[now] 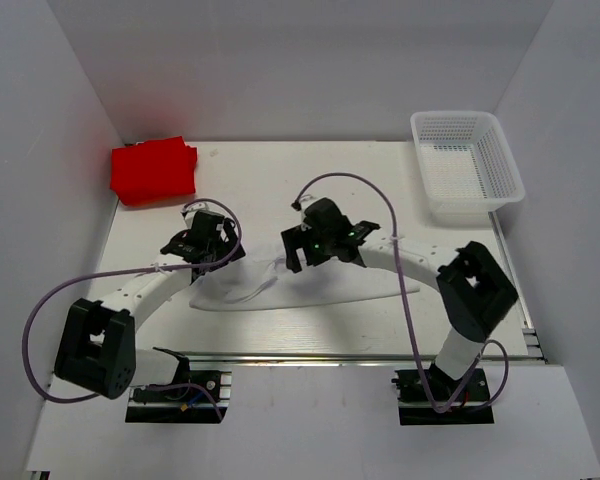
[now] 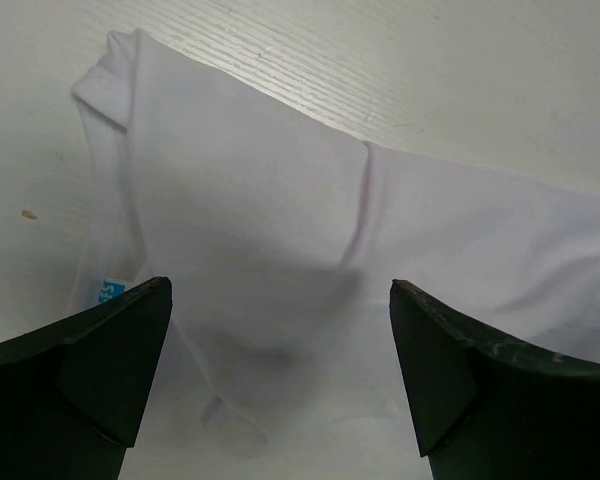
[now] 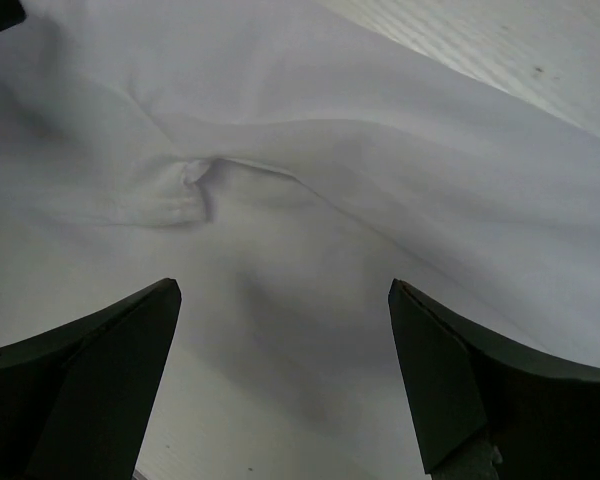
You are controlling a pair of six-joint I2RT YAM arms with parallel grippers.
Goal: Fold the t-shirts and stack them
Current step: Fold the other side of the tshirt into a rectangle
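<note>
A: Top view: where lies the white shirt (image 1: 270, 285)?
B: Centre, long axis left-right; red shirt (image 1: 153, 170) upper left.
A: Left wrist view?
B: Left gripper (image 2: 280, 300) spread, shirt just below.
A: Right wrist view?
B: Right gripper (image 3: 280, 300) spread too, equally near.

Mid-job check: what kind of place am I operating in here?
Probably a lab-style robot test cell: white panels box in the table, the arm bases are bolted at its near edge, and a red t-shirt, white t-shirt and mesh basket are laid out.
</note>
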